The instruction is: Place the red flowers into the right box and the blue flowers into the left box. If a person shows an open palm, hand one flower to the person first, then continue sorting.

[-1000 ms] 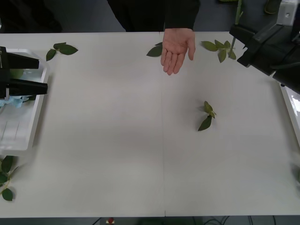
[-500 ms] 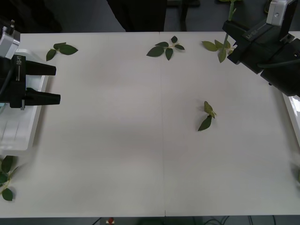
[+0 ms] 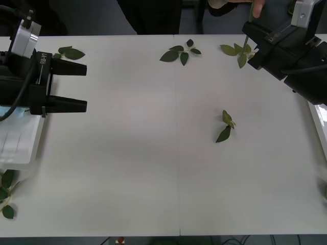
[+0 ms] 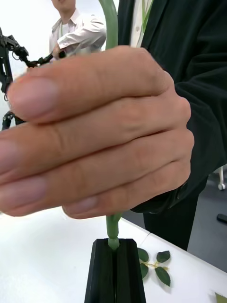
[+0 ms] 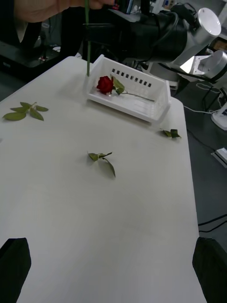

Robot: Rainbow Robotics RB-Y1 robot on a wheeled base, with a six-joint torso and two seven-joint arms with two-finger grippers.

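Flower stem [image 4: 111, 232]: clamped between the closed fingers of the right end effector [image 4: 113, 246] at the bench's [image 3: 153, 153] far right corner, now gripped by the person's hand [image 4: 94, 132], which a second ago lay open-palmed; handover under way. One red rose [image 5: 105, 84] in right box [image 5: 156, 102]. Left end effector [image 3: 82, 87]: wide open, empty, advanced from the left box [image 3: 20, 148].

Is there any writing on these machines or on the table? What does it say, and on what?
"RB-Y1": small white letters, set sideways, on the black body of the left gripper.
Faint pale marks on the housing of the right gripper, whose fingers clamp a flower stem: too blurred to read.
The table carries no writing.
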